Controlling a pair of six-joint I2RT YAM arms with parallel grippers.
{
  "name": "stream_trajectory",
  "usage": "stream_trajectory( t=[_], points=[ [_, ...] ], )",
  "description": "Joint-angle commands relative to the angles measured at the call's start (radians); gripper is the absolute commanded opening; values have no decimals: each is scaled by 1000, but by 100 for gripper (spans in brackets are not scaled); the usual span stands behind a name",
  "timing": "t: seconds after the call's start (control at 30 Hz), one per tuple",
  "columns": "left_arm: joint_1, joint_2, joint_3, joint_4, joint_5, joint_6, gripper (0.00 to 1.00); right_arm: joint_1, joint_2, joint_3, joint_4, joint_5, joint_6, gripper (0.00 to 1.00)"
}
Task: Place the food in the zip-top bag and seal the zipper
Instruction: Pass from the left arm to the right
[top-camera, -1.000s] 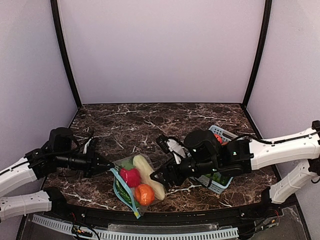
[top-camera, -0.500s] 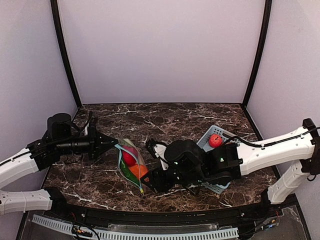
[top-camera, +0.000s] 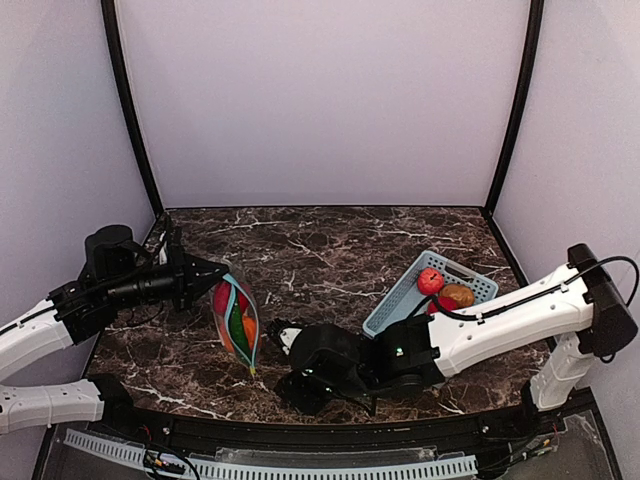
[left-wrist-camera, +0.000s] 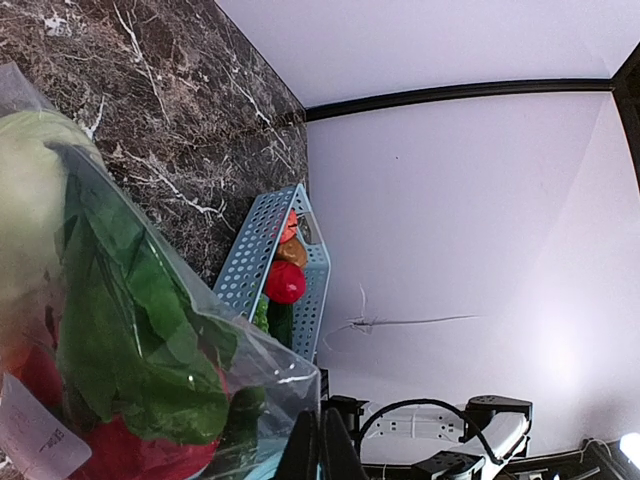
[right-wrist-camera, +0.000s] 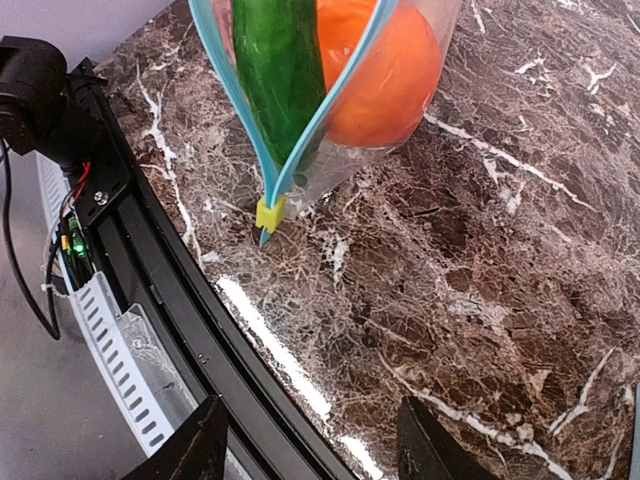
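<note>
The left gripper is pinching the upper corner of the zip-top bag, which is hanging limp and slippery at the near left, sagging with food. To its right, the right gripper is standing open and empty. The yellow slider on the zipper is probably offering the firmest hold.

**CLEARANCE AND OBSTRUCTIONS: TABLETOP**

Rear: the table lies open across its back half, giving free passage from side to side.
Left-centre: the stuffed zip-top bag, hanging from the left gripper, blocks the way, with its lower tip near the marble.
Front: the right arm stretches low along the near edge and bars it. The right gripper, jaws apart, sits just beside the bag's tip, with bare marble between.
Right: a tilted blue basket stands just behind that arm.
</note>
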Motion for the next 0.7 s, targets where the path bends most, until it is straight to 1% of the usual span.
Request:
stream_trajectory(
  t=[0.0, 0.23, 0.43, 0.53, 0.67],
  points=[
    [-2, -8, -2, 46, -21, -9, 1, 12, 73, 67, 17, 31, -50, 55],
    [-2, -8, 1, 58, -46, -9, 1, 1, 163, 115, 82, 37, -116, 53],
    [-1, -7, 9, 65, -52, -9, 1, -34, 187, 98, 134, 54, -104, 45],
    [-1, -8, 15, 60, -55, -5, 1, -47, 194, 80, 189, 55, -114, 39],
    [-2, -13, 13, 49, -62, -3, 1, -53, 227, 110, 227, 51, -161, 38]
  ],
)
